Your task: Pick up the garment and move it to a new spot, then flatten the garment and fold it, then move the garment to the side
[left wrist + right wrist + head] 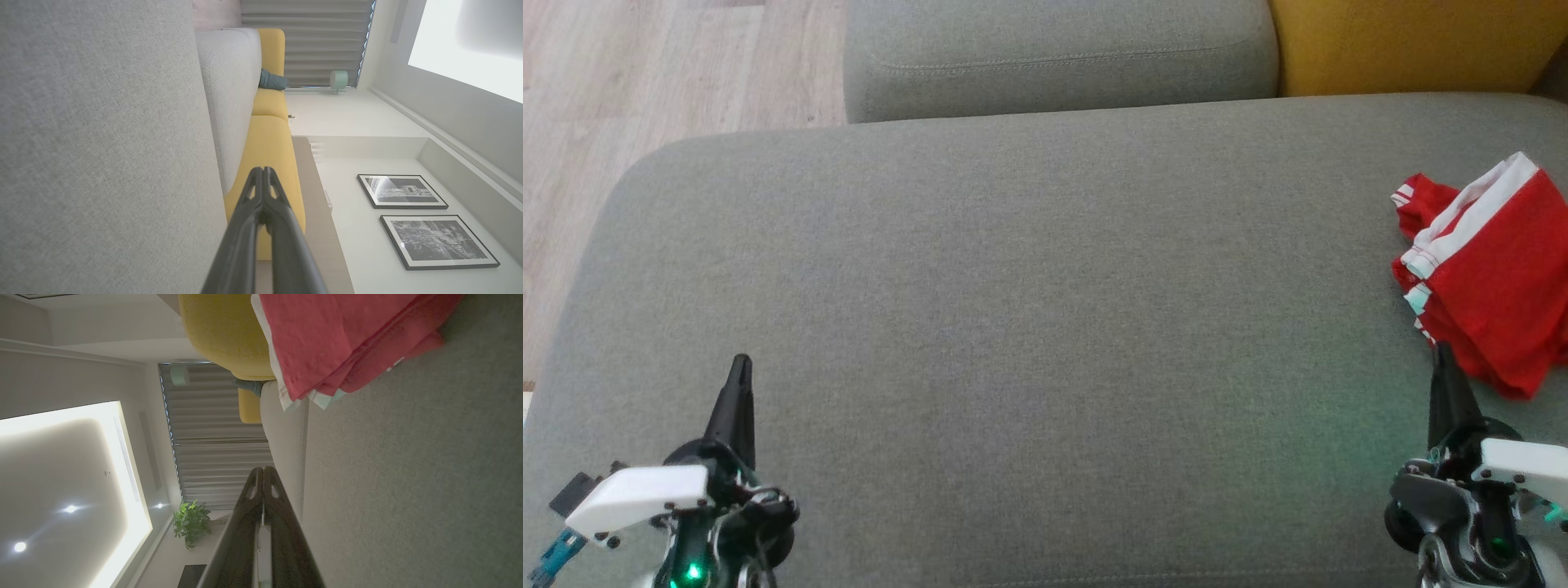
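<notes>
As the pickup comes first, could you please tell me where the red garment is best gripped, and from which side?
Probably the white-banded edge of the red garment, approached from its left side by the right tool, shut beside its near corner. That edge stacks in layers on the gray cushion, facing the open middle; the right side runs off the head view.

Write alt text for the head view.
A folded red garment with white stripes lies at the right edge of a grey sofa cushion. The right gripper, shut, points toward its near edge; the left gripper, shut, sits at lower left.
</notes>
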{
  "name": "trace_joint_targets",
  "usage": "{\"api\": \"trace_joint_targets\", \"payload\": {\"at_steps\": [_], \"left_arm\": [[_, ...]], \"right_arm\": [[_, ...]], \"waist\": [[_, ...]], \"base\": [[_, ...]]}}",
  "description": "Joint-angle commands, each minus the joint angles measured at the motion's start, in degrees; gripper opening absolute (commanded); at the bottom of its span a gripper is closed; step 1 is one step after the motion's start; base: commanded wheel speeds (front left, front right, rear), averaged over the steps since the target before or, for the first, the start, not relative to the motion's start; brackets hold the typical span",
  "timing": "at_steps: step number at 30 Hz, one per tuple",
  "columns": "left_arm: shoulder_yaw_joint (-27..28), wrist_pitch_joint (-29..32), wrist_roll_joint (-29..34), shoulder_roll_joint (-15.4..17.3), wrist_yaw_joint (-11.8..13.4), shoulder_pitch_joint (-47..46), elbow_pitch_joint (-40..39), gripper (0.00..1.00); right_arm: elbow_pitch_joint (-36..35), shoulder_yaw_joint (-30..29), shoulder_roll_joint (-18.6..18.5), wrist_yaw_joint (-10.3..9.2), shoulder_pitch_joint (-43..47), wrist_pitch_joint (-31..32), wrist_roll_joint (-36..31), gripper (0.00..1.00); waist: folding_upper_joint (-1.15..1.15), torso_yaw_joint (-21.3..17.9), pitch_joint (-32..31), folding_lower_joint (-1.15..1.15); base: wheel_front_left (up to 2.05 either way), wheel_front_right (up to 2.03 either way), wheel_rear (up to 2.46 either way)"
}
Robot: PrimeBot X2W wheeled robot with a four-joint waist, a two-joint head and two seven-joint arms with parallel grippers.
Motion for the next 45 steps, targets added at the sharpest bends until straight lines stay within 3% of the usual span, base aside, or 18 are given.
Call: {"api": "trace_joint_targets", "payload": {"at_steps": [1, 45], "left_arm": [[2.42, 0.18, 0.07, 0.33, -0.42, -3.25, -1.5, 0.0], [2.92, 0.58, 0.49, -0.02, -0.42, -3.29, -1.48, 0.0]], "right_arm": [[-1.72, 1.02, -0.73, -0.05, -2.82, 0.58, 0.07, 0.0], [-1.67, 0.33, -0.24, -0.05, -2.88, 1.14, -0.51, 0.0]], "waist": [[0.0, 0.0, 0.0, 0.0], [0.0, 0.0, 0.0, 0.0]], "base": [[0.0, 0.0, 0.0], [0.0, 0.0, 0.0]]}}
